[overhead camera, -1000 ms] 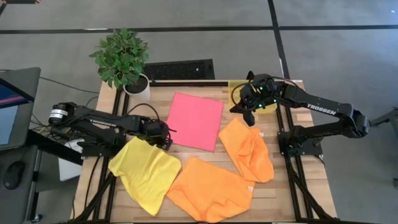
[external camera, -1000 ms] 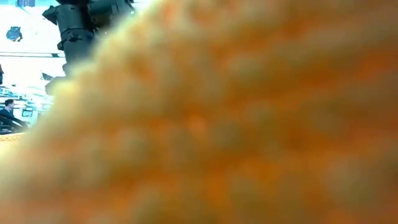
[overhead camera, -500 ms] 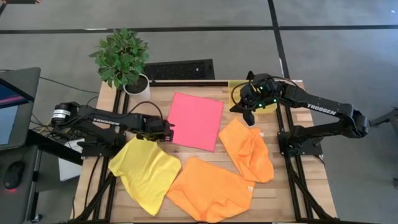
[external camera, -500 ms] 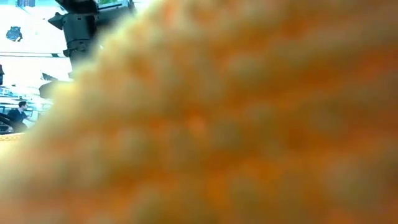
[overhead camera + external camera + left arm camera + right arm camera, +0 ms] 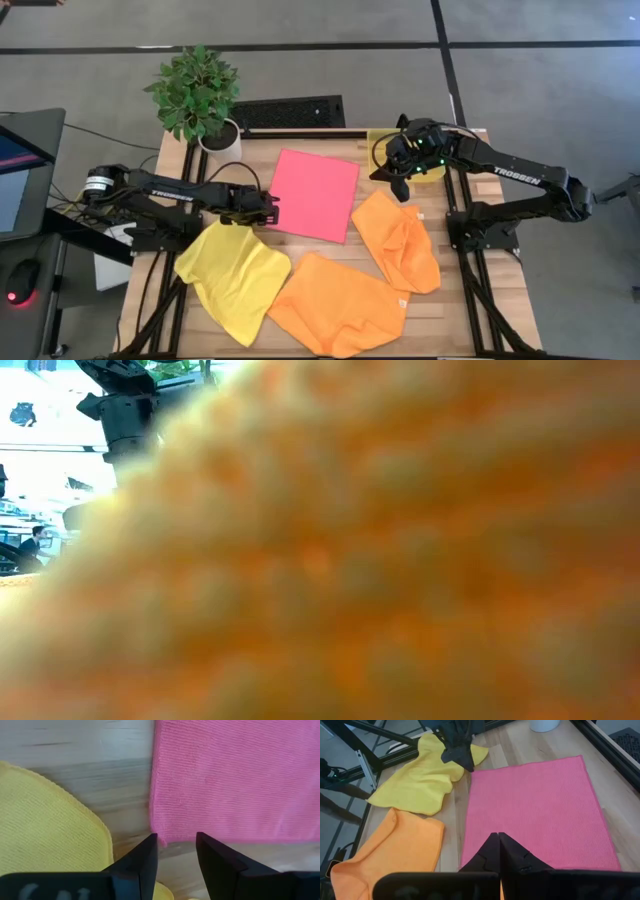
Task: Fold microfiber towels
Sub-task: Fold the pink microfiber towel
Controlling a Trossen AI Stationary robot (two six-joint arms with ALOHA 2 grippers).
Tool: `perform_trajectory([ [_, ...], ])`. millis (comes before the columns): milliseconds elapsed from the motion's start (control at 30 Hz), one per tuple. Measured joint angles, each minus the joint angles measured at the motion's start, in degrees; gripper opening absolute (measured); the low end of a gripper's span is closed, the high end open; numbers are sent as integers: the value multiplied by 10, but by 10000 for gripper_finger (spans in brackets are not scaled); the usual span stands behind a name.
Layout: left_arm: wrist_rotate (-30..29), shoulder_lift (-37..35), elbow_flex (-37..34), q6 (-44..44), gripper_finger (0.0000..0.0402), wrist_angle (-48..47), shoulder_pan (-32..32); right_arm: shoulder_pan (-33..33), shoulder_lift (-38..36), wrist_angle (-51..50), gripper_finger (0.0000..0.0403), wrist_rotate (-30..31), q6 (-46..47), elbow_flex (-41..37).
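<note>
I see the pink towel (image 5: 314,195) lying flat and unfolded on the wooden bench (image 5: 255,152), near the middle of its far half. The left pincer (image 5: 276,208) sits low at the pink towel's near-left corner; in the left wrist view its two dark fingers (image 5: 142,857) stand apart, released, with that corner just ahead of the gap between them and nothing gripped. The yellow towel (image 5: 232,279) lies rumpled on the near-left part of the bench, its edge just beside the left pincer and apart from the pink towel.

I read the right pincer (image 5: 402,190) as clenched on nothing: in the right wrist view its fingertips meet in a point. It hangs above the bench at the far right, between the pink towel and the translucent yellow bin (image 5: 432,172).

One orange towel (image 5: 400,243) lies crumpled on the right side. The second orange towel (image 5: 337,306) lies spread at the near edge, touching the yellow towel and the first orange one. It fills almost the whole low view, out of focus.

A potted plant (image 5: 197,95) stands at the far-left corner.
</note>
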Motion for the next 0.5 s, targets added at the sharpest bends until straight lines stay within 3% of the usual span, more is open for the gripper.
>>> perform_trajectory([
  [300,19,76,1,4,126,42,0,0,0,1,14,0,-4,0],
  [500,18,91,2,12,126,50,0,0,0,0,18,0,-4,0],
])
